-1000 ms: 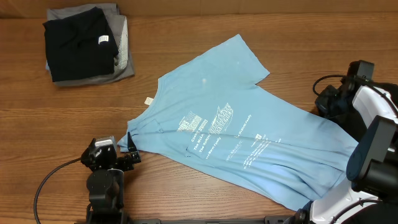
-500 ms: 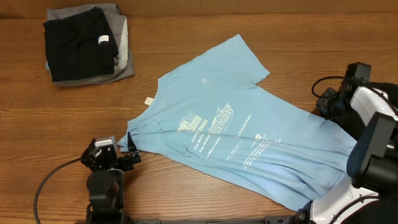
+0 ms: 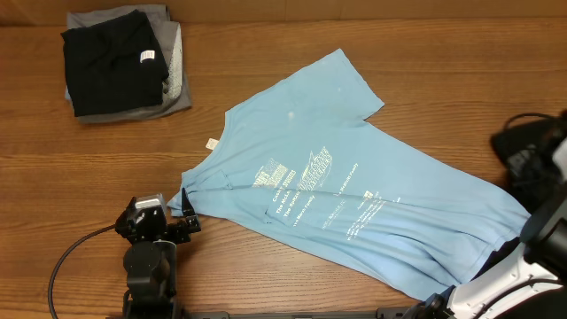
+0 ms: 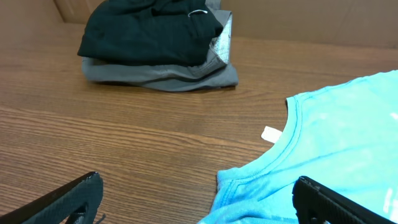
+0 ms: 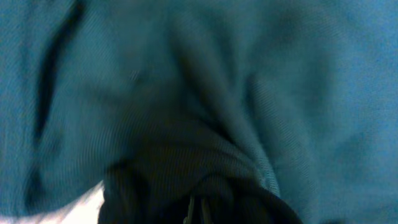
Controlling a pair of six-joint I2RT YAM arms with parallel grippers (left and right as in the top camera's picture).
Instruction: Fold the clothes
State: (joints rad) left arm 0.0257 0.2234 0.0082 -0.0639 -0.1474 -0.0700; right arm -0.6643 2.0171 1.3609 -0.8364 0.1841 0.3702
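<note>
The clothes are a light-blue T-shirt (image 3: 337, 177) with white print, spread diagonally on the wooden table (image 3: 425, 53), and a folded black garment (image 3: 115, 62) stacked on a grey one (image 3: 180, 89) at the back left. My left gripper (image 3: 184, 213) stands open at the shirt's near left edge by the collar (image 4: 292, 124); in its wrist view the left gripper (image 4: 196, 186) has bare wood and a corner of T-shirt (image 4: 348, 137) between its fingers. My right gripper (image 5: 197, 211) is shut on bunched black fabric (image 5: 298, 81), which fills that view.
The right arm (image 3: 536, 159) is low over the table's right side beside the shirt. A black cable (image 3: 71, 257) loops from the left arm at the front left. A brown cardboard wall (image 4: 311, 18) stands behind the folded black (image 4: 149, 31) and grey (image 4: 155, 74) stack.
The right arm has moved right toward the table's edge. The left arm and the folded stack have not moved.
</note>
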